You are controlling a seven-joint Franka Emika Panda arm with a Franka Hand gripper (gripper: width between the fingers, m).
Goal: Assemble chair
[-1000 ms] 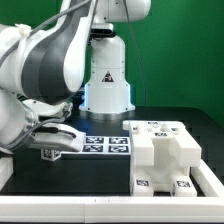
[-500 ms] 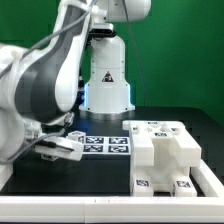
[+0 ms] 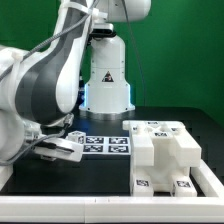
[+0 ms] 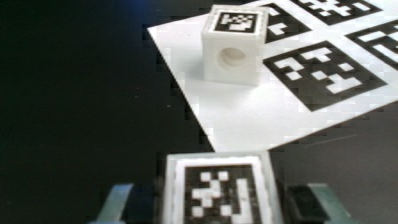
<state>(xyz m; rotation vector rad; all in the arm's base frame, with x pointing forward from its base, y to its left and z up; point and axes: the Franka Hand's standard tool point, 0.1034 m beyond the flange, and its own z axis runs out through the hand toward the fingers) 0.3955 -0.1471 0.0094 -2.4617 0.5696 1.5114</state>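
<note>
Gripper hardly moved; fingers [image 4: 121,205] tilted slightly.

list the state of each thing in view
white tagged plastic piece: on black table, between the jaws; whether gripped yet is unclear
two-finger gripper: straddling that piece
small white tagged block with a round hole: upright on marker board corner
marker board: flat on table
blocky white joined chair structure: standing, untouched

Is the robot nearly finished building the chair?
Partly. A blocky white chunk already stands joined together. The gripper straddles a tagged white piece; whether it grips yet is unclear. Another small tagged piece stands on the marker board, not joined yet.
</note>
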